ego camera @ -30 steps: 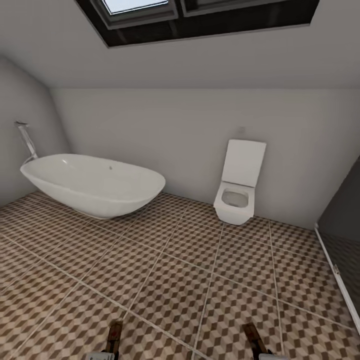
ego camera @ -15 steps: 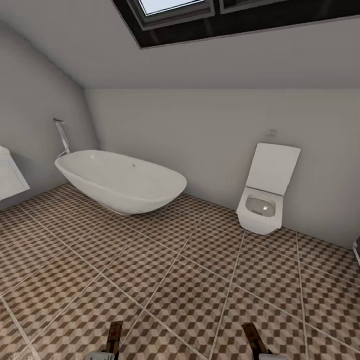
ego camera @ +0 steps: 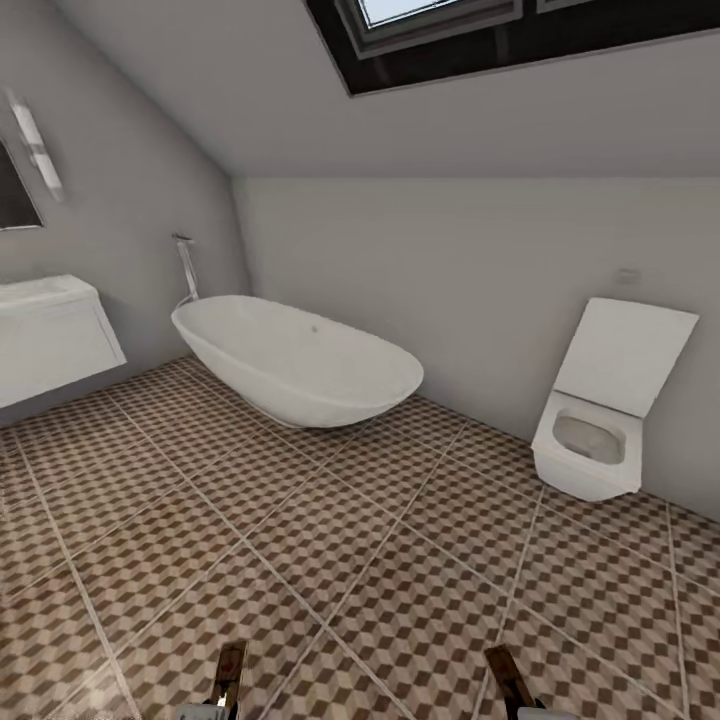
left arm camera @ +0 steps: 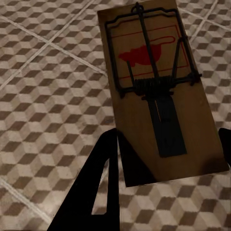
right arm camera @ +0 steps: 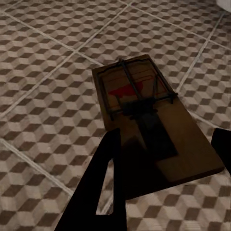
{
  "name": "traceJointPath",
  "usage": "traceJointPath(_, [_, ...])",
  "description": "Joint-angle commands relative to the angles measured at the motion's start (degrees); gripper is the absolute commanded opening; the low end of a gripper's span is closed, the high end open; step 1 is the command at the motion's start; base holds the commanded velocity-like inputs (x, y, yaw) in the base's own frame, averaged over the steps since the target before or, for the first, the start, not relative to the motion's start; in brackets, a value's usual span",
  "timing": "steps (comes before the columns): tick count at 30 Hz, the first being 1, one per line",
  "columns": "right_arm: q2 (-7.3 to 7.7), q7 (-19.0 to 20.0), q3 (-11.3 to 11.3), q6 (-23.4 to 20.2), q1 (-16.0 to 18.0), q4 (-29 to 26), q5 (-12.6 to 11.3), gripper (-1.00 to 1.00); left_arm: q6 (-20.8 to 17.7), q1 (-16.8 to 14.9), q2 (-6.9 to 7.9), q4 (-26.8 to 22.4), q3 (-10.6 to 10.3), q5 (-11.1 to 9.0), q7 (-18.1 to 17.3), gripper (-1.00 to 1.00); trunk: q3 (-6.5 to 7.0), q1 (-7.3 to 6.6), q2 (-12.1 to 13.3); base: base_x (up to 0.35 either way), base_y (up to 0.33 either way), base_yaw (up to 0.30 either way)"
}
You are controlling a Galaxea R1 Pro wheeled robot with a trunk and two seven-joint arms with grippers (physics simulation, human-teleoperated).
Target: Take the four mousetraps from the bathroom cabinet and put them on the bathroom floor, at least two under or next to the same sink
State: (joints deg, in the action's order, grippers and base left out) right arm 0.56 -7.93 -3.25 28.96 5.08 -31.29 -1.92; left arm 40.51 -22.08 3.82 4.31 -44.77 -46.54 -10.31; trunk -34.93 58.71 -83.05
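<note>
Each wrist view has a tan mousetrap with a black wire bar and a red mark held flat above the cube-patterned bathroom floor [ego camera: 330, 560]. My left gripper [left arm camera: 166, 144] is shut on one mousetrap [left arm camera: 149, 91], and my right gripper [right arm camera: 166, 144] is shut on another mousetrap [right arm camera: 144, 120]. Their brown ends poke up at the head view's bottom edge, the left mousetrap [ego camera: 230, 668] and the right mousetrap [ego camera: 503, 672]. The white wall-hung bathroom sink [ego camera: 50, 335] shows at the far left. The cabinet and the other mousetraps are out of view.
A white oval bathtub [ego camera: 300, 360] with a tall tap [ego camera: 187, 265] stands against the back wall left of centre. A white toilet [ego camera: 600, 420] hangs at the right. A skylight [ego camera: 430, 15] sits in the sloped ceiling. Tiled floor stretches ahead.
The camera has swung left: bathtub and toilet have slid rightward in the picture, the sink has come into view at the left, and the shower edge has gone. Both held traps look unchanged.
</note>
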Motion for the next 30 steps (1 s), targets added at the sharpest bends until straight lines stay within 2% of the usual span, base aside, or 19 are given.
traceJointPath(1, [0.06,-0.42,-0.35,0.14,0.02,0.00,-0.19,-1.00,0.18,-0.07,-0.04,0.17,-0.31,-0.46,-0.15,-1.00,-0.05,0.02,-0.03,0.162,0.109,0.282])
traceJointPath(23, [0.05,-0.42,-0.35,0.14,0.02,0.00,-0.19,-1.00,0.18,-0.07,-0.04,0.17,-0.31,-0.43,-0.15,-1.00,-0.05,0.02,-0.03,0.181,0.113,0.282])
traceJointPath(30, [0.05,-0.42,-0.35,0.14,0.02,0.00,-0.19,-1.00,0.18,-0.07,-0.04,0.17,-0.31,-0.44,-0.15,-1.00,-0.05,0.02,-0.03,0.230,0.020,0.282])
